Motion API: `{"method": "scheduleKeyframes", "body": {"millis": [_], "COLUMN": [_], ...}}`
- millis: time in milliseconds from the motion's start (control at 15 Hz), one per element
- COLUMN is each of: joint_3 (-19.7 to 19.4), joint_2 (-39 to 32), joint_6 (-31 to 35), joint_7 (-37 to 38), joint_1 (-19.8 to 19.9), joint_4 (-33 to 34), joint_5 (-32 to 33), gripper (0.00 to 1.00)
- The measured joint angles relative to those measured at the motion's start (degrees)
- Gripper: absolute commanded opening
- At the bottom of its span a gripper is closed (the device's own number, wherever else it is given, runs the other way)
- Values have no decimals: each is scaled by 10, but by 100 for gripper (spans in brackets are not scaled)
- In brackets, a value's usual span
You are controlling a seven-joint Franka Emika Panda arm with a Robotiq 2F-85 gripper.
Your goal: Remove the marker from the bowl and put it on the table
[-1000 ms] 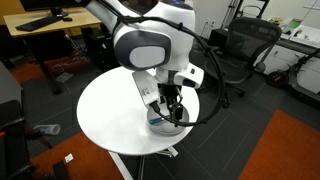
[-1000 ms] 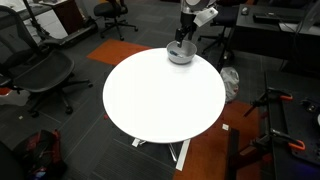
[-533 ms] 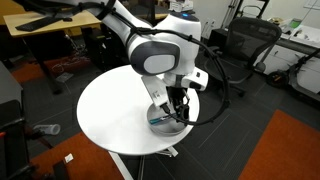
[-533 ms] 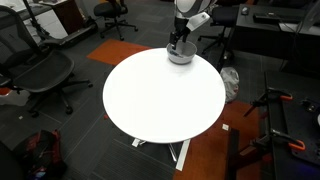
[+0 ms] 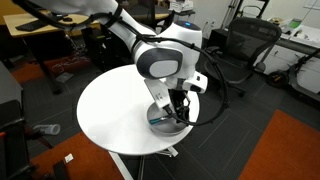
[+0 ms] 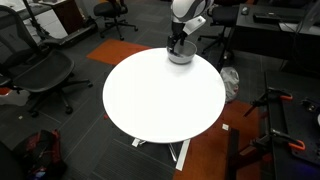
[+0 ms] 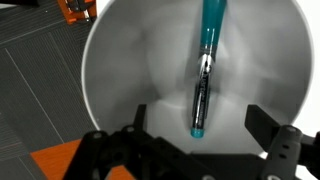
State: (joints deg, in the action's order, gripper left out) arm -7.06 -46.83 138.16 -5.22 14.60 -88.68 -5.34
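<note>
On the round white table [image 6: 160, 100], a smooth metal bowl [image 7: 120, 70] holds the slim teal marker [image 7: 205, 70], lying 12-to-6 in the wrist view, darker part seemingly lower. The gripper [image 7: 200, 135] is spread, empty.

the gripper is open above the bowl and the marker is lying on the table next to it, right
Not quite. The marker lies inside the bowl, not on the table beside it; the wrist view shows this. The gripper is open above the bowl, as you said.
</note>
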Motion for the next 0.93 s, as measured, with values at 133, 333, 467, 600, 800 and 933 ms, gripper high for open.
{"method": "scheduleKeyframes", "body": {"millis": [133, 333, 467, 600, 800, 933], "joint_3": [0, 0, 0, 0, 0, 0], "joint_2": [-5, -11, -15, -20, -28, -34], "joint_6": [-5, -13, -19, -23, -26, -31], "joint_7": [0, 0, 1, 1, 1, 1], "joint_1": [0, 0, 0, 0, 0, 0], "joint_4": [7, 13, 15, 20, 26, 36], "joint_5": [0, 0, 0, 0, 0, 0], "gripper": [100, 75, 66, 49, 27, 12]}}
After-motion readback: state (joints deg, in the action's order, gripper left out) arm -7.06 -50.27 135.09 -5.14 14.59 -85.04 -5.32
